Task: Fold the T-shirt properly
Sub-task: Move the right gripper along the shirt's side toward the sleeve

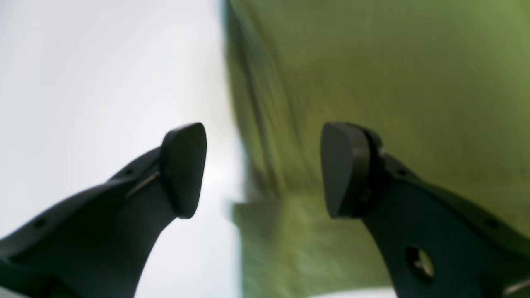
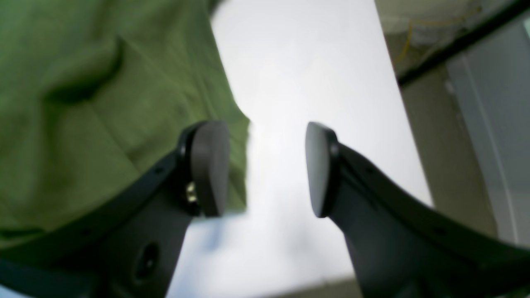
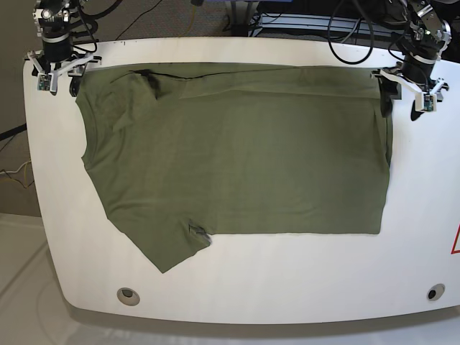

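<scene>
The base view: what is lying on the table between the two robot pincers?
The olive-green cotton T-shirt spreads between the left pincer and right pincer, seen in base view.

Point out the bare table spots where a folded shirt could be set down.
The widest free patch is the white table strip along the near edge, below the T-shirt's hem. A narrower strip runs beside the sleeve on the base view's left. The far edge is crowded: cloth reaches both open claws, left and right.
</scene>
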